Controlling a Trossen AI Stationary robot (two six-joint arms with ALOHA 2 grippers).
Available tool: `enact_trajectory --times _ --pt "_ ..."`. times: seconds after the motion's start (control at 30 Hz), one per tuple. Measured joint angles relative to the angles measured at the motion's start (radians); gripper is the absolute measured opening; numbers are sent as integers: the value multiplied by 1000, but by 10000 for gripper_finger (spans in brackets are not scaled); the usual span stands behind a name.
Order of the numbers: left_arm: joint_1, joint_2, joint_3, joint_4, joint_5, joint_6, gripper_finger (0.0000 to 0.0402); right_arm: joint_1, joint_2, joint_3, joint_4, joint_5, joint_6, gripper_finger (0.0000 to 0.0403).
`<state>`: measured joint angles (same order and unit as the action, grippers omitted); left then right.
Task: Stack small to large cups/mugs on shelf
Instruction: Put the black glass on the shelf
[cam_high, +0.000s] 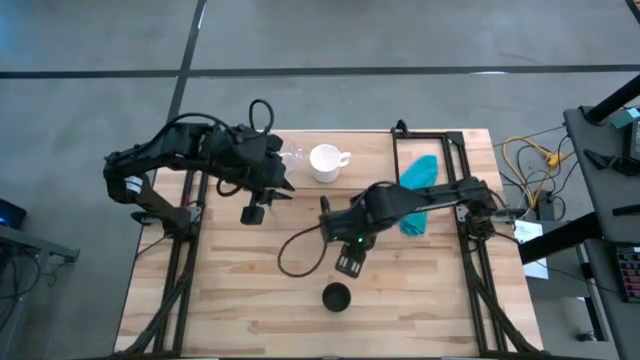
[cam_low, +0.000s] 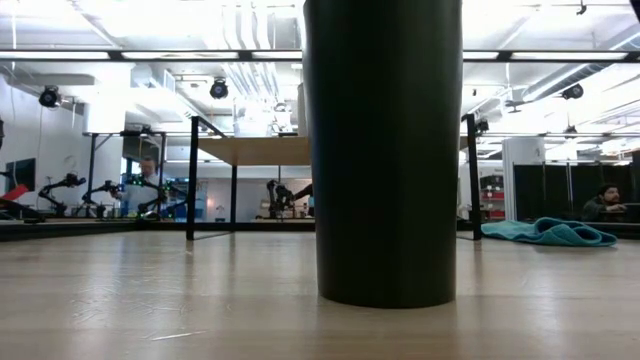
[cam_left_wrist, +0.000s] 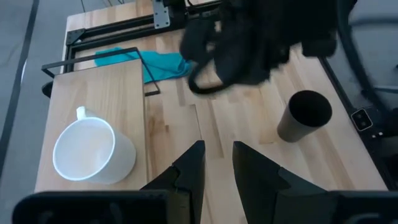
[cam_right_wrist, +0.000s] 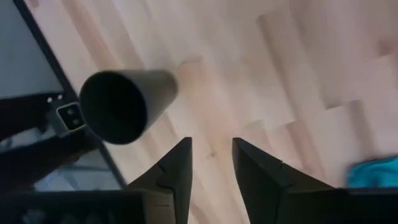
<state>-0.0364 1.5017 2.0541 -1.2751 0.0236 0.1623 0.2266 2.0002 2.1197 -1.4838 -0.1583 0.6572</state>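
The white mug (cam_high: 325, 162) stands upright on the shelf's wooden board (cam_left_wrist: 106, 87) at the table's far middle; it also shows in the left wrist view (cam_left_wrist: 92, 151). A small clear glass (cam_high: 293, 155) stands just left of the mug. The black cup (cam_high: 336, 297) stands upright on the table near the front edge and fills the low view (cam_low: 383, 150). My left gripper (cam_high: 282, 188) hovers in front of the shelf, slightly open and empty. My right gripper (cam_high: 325, 215) hovers over the table's middle, beyond the black cup (cam_right_wrist: 124, 102), slightly open and empty.
A teal cloth (cam_high: 418, 190) lies at the far right of the table, inside a black metal frame (cam_high: 430, 135). A black cable (cam_high: 295, 250) on the right arm loops in the air beside its gripper. The shelf (cam_low: 250, 151) stands on thin black legs.
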Motion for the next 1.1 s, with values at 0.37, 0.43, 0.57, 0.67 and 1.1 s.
enact_trajectory --times 0.37,0.43,0.57,0.67,1.1 --pt "0 -2 0 -70 -1 5 68 65 129 -2 29 -111 0 103" --pt "0 -2 0 -72 -1 5 68 73 140 -1 38 -111 0 104" --pt "0 -4 0 -73 -1 6 68 80 145 -2 77 -112 23 104" --pt "0 -8 0 -73 -1 8 68 80 138 -2 117 -114 40 101" --pt "-3 -14 0 -74 -2 6 68 81 149 -5 177 -111 53 98"
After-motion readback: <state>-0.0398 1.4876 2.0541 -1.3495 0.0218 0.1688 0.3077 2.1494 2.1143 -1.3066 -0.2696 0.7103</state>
